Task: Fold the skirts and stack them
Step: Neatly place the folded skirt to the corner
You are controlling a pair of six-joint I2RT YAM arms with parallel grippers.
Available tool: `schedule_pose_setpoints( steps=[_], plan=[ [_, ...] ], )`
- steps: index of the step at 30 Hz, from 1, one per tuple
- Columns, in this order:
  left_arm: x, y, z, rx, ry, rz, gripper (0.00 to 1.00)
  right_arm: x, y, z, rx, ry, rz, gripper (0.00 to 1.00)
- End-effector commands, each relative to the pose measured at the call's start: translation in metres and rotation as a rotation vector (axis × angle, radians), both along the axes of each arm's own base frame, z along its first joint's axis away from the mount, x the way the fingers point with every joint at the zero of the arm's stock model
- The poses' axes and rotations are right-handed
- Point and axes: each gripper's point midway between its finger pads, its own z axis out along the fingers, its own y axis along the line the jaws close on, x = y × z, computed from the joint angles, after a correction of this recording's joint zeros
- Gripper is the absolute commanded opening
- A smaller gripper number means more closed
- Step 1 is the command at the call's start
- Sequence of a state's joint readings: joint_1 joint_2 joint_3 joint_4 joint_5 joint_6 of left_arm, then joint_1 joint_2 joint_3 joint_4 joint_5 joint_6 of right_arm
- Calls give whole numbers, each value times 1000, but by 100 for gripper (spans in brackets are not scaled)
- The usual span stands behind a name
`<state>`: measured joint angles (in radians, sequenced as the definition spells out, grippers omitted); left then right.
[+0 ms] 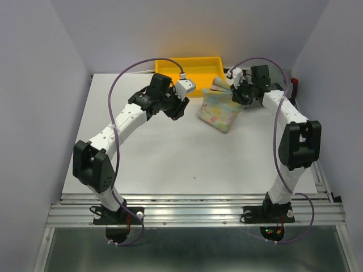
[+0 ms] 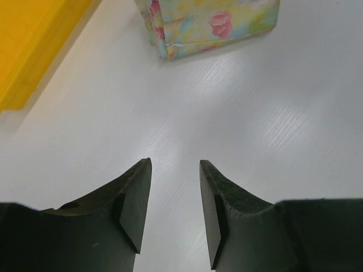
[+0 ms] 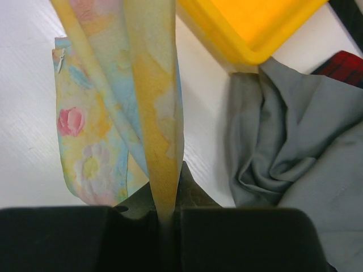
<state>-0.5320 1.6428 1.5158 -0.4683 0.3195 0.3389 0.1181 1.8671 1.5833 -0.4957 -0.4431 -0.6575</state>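
Observation:
The pastel floral skirt (image 1: 218, 111) lies partly folded on the white table, right of centre near the back. My right gripper (image 3: 167, 192) is shut on a yellow fold of the floral skirt (image 3: 153, 85) and holds it up from the pile's right edge (image 1: 238, 97). To the right of that gripper the grey skirt (image 3: 295, 141) lies crumpled. A corner of the red-and-black plaid skirt (image 3: 346, 65) shows behind the grey one. My left gripper (image 2: 174, 162) hangs open over bare table to the left of the floral skirt (image 2: 210, 22), with nothing between its fingers (image 1: 177, 107).
A yellow plastic tray (image 1: 193, 68) stands at the back edge of the table, behind both grippers; its corner (image 3: 249, 34) stands against the grey skirt in the right wrist view. Grey walls close in the table on three sides.

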Motion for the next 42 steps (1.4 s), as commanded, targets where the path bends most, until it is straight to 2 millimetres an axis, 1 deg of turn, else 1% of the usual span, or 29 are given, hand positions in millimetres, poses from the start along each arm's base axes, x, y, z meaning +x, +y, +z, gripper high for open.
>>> schedule_pose_setpoints(
  steps=[1, 3, 9, 13, 14, 15, 16, 17, 18, 19, 21, 22, 23, 24, 25, 26, 27, 28, 30, 31, 33, 35, 36, 37, 38, 39, 40, 41, 42],
  plan=[
    [0, -3, 5, -18, -16, -14, 50, 41, -27, 51, 20, -169, -95, 1],
    [2, -4, 3, -17, -12, -13, 51, 49, -43, 57, 18, -198, -134, 1],
    [4, -5, 2, -11, -10, -16, 51, 62, -63, 68, 21, -257, -188, 1],
    [6, -7, 3, -12, -10, -18, 51, 75, -74, 83, 55, -293, -232, 1],
    [6, -7, 4, -13, -13, -18, 51, 79, -81, 94, 72, -310, -254, 1],
    [6, -7, 4, -13, -11, -18, 51, 85, -88, 98, 83, -326, -274, 1],
    [6, -7, 4, -13, -13, -18, 51, 88, -87, 102, 102, -333, -282, 1],
    [6, -6, 4, -10, -15, -15, 51, 93, -94, 114, 115, -359, -295, 1],
    [6, -6, 3, -8, -13, -16, 51, 96, -99, 119, 128, -369, -311, 1],
    [7, -6, 3, -7, -16, -16, 51, 102, -99, 131, 155, -392, -321, 1],
    [6, -5, 2, -5, -12, -16, 51, 108, -110, 138, 182, -399, -355, 1],
    [6, -5, 1, -2, -10, -17, 51, 114, -109, 134, 222, -378, -377, 1],
    [6, -5, 0, 1, -9, -17, 51, 118, -116, 147, 250, -396, -395, 1],
    [6, -5, 0, 2, -8, -16, 51, 121, -120, 149, 278, -390, -411, 1],
    [6, -4, 0, 4, -7, -14, 51, 126, -129, 141, 328, -355, -455, 1],
    [6, -4, 0, 8, -7, -15, 51, 129, -134, 141, 354, -345, -475, 1],
    [6, -3, -1, 13, -7, -15, 51, 132, -144, 148, 403, -340, -508, 1],
    [5, -2, -1, 16, -6, -15, 51, 136, -148, 138, 423, -314, -523, 1],
    [5, -1, -2, 21, -5, -17, 51, 138, -157, 127, 454, -277, -548, 1],
    [4, -1, -4, 27, 2, -18, 51, 138, -156, 120, 465, -243, -556, 1],
    [4, -1, -5, 29, 3, -19, 51, 140, -173, 89, 490, -164, -628, 1],
    [4, 0, -6, 33, 11, -19, 51, 135, -182, 55, 541, -42, -708, 1],
    [5, -1, -7, 35, 14, -21, 52, 134, -195, 29, 565, 23, -753, 1],
    [4, -1, -7, 38, 17, -22, 52, 130, -201, 15, 608, 89, -805, 1],
    [4, 0, -7, 42, 18, -19, 52, 128, -207, 4, 638, 126, -824, 1],
    [5, 0, -8, 43, 21, -18, 52, 124, -224, -4, 659, 142, -860, 1],
    [4, 1, -9, 47, 24, -18, 52, 124, -227, -9, 672, 146, -859, 1],
    [4, 1, -9, 47, 24, -23, 52, 122, -224, -16, 681, 164, -853, 1],
    [3, 1, -9, 48, 25, -23, 52, 121, -232, -15, 686, 159, -866, 1]
  ],
)
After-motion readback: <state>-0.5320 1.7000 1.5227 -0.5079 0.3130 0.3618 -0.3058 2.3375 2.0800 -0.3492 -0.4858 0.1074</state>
